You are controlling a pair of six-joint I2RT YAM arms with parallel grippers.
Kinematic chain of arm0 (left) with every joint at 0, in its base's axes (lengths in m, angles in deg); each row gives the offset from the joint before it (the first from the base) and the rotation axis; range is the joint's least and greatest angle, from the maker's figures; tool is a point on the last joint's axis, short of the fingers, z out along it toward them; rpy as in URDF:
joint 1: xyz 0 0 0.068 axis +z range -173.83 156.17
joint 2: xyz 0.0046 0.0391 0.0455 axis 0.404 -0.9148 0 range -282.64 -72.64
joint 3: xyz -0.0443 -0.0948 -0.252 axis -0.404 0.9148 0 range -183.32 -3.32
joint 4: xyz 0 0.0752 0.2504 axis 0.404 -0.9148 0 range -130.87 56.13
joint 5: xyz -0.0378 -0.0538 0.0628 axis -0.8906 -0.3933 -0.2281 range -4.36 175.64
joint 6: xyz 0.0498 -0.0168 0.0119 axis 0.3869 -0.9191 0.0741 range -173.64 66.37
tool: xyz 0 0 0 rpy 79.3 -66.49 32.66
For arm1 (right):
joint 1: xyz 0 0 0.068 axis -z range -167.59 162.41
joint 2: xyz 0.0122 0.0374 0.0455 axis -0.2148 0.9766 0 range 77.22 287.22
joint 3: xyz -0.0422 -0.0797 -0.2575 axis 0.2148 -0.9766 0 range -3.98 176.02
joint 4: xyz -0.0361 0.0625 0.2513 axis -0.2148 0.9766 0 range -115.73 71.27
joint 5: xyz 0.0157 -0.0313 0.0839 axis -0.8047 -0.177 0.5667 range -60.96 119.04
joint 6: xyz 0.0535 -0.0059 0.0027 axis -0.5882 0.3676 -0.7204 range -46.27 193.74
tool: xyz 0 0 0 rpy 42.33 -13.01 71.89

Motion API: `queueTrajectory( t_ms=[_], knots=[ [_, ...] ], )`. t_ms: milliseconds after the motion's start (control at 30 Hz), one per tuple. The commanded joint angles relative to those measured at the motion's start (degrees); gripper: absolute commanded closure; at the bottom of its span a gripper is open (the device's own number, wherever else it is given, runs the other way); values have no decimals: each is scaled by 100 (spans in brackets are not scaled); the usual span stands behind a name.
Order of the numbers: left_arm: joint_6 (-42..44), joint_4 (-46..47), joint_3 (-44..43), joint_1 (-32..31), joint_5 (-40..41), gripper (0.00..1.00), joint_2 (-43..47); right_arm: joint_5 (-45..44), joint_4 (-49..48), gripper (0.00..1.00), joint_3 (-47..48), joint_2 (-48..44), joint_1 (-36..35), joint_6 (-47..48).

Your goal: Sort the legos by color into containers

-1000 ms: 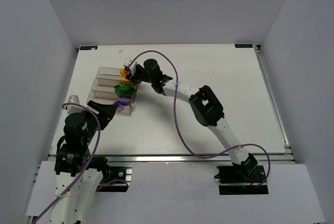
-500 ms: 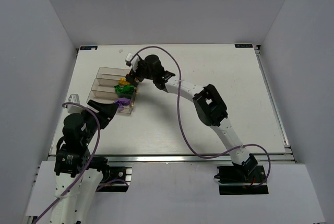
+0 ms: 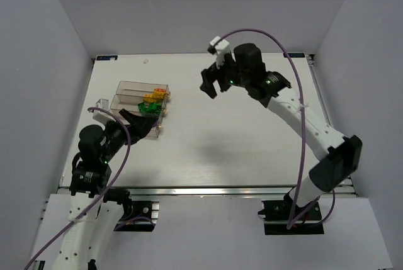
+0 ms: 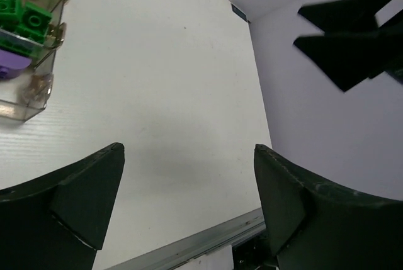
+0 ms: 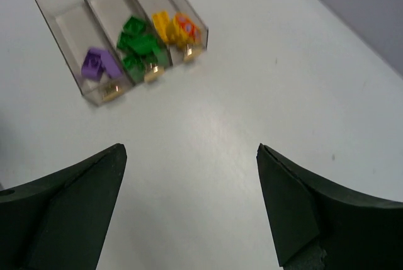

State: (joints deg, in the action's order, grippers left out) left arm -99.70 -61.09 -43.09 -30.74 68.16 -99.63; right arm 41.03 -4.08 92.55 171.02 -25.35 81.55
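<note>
The three joined clear containers [image 5: 65, 20] lie on the white table. In the right wrist view one holds purple legos [image 5: 101, 63], the middle one green legos [image 5: 140, 46], the third yellow-orange legos [image 5: 174, 28]. My right gripper [image 5: 189, 151] is open and empty, raised well above the table to the right of the containers; it also shows from above [image 3: 214, 86]. My left gripper [image 4: 189, 151] is open and empty, just near of the containers' front end [image 4: 34, 90]. From above, the left gripper [image 3: 146, 126] covers the nearest box [image 3: 126, 90].
A metal rail [image 3: 208, 188] runs along the table's near edge. White walls close in the left, right and back. The right gripper's dark fingers [image 4: 352, 43] hang in the upper right of the left wrist view.
My right gripper has left the yellow end of the containers and swung up and to the right, open. My left arm has shifted slightly toward the containers.
</note>
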Motion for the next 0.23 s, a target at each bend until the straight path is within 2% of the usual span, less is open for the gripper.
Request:
queueTrajectory(
  t_ms=[0, 200],
  knots=[
    [229, 744, 101, -28, -528, 6, -157, -617, 999, 11, -941, -640, 58, -132],
    [448, 1140, 127, -29, -748, 3, -474, -1172, 833, 11, -1838, -1468, 356, 26]
  ],
)
